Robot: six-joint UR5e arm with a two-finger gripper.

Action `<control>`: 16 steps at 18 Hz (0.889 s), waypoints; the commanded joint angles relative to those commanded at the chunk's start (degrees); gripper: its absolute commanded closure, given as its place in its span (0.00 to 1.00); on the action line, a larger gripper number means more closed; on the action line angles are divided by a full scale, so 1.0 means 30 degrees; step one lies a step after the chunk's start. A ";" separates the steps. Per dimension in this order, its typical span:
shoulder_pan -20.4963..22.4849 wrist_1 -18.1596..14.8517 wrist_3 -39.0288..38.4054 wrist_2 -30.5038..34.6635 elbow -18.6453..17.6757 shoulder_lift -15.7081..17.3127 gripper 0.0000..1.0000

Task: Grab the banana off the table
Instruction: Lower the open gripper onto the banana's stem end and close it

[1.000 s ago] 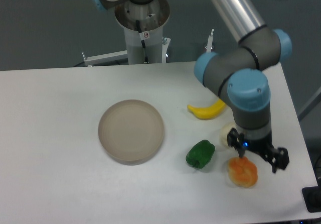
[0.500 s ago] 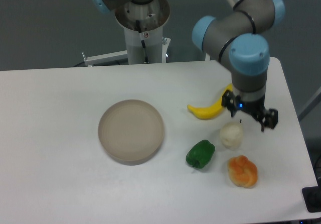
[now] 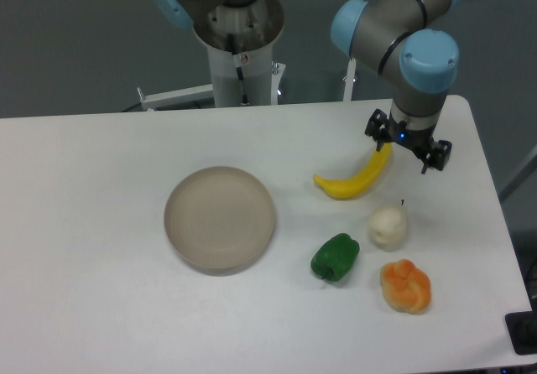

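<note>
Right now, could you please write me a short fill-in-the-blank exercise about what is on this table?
1. The banana lies on the table to the right of the round ____.
2. The end effector hangs over the banana's ____ end.
3. The white bulb sits between the banana and the ____ fruit.
4. The pepper left of the bulb is ____ in colour.

Missing words: plate; right; orange; green
</note>
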 joint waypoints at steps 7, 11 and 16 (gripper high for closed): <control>0.0851 0.2696 0.0679 -0.1757 -0.2024 0.0206 0.00; 0.0647 0.3250 0.0650 -0.1818 -0.2521 0.0089 0.00; 0.0442 0.4335 0.1699 -0.1760 -0.2845 -0.0349 0.00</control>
